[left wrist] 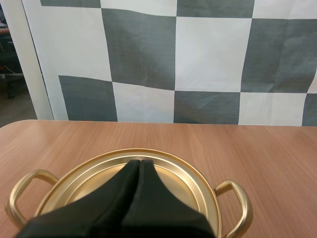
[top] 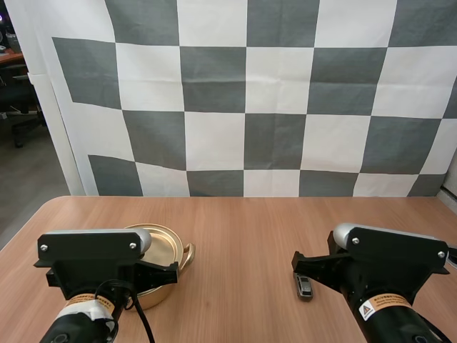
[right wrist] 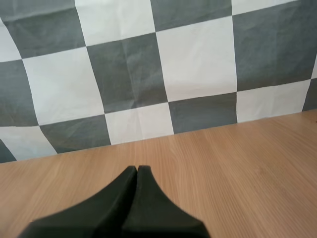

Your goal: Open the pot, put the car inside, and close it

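Left gripper (left wrist: 139, 161) hangs right over the gold pot (left wrist: 190, 173), fingers pressed together in one wedge, nothing held. Across the bench (top: 243, 229), well apart from the pot, the little dark car (top: 303, 286) lies just beside the right arm's front end. The right gripper (right wrist: 137, 168) is closed up too, empty, above bare wood.

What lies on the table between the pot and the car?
Nothing: the high view shows bare table between the pot and the car.
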Tool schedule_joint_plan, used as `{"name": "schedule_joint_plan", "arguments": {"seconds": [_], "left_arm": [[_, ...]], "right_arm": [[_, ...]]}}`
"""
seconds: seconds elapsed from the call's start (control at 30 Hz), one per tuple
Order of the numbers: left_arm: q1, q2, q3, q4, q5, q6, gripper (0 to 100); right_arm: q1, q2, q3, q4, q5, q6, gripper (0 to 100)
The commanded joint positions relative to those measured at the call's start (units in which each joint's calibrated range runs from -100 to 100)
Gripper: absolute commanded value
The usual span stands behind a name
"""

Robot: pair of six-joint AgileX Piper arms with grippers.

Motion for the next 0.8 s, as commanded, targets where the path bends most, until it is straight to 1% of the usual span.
{"name": "schedule_joint_plan", "arguments": {"seconds": [0.0, 0.2, 0.3, 0.37, 0.5, 0.57, 0.63, 0.67, 0.73, 0.77], "left_arm": [[-0.01, 0.0, 0.0, 0.1, 0.04, -0.01, 0], [-0.01, 0.0, 0.0, 0.11, -0.14, -0.01, 0], [-0.01, 0.0, 0.0, 1.07, -5.18, 0.29, 0], [-0.01, 0.0, 0.0, 5.03, -10.88, 2.3, 0], [-0.01, 0.0, 0.0, 19.5, -21.91, 5.0, 0], [-0.01, 0.0, -1.17, 22.5, -24.34, 4.79, 0], [-0.01, 0.0, -4.7, 19.53, -24.34, 3.22, 0], [-0.01, 0.0, -7.16, 16.27, -23.27, 1.65, 0], [-0.01, 0.0, -12.74, 9.59, -15.81, 0.24, 0], [-0.01, 0.0, -16.18, 6.61, -10.05, 0.25, 0]], "right_arm": [[-0.02, 0.0, 0.0, -0.41, -0.74, -0.03, 0], [-0.02, 0.0, 0.0, -0.41, -0.93, -0.03, 0], [-0.02, 0.0, 0.0, -1.3, -1.3, -0.03, 0], [-0.02, 0.0, 0.0, -4.84, -2.84, -0.12, 0], [-0.02, 0.0, 0.0, -15.99, -7.64, -0.12, 0], [-0.02, 0.0, 0.0, -20.55, -11.36, -0.12, 0], [-0.02, 0.0, 0.0, -26.41, -15.23, -0.12, 0], [-0.02, 0.0, 0.0, -29.11, -16.27, -0.12, 0], [-0.02, 0.0, 0.0, -36.38, -18.28, -0.12, 0], [-0.02, 0.0, 0.0, -38.79, -19.32, -0.12, 0]]}}
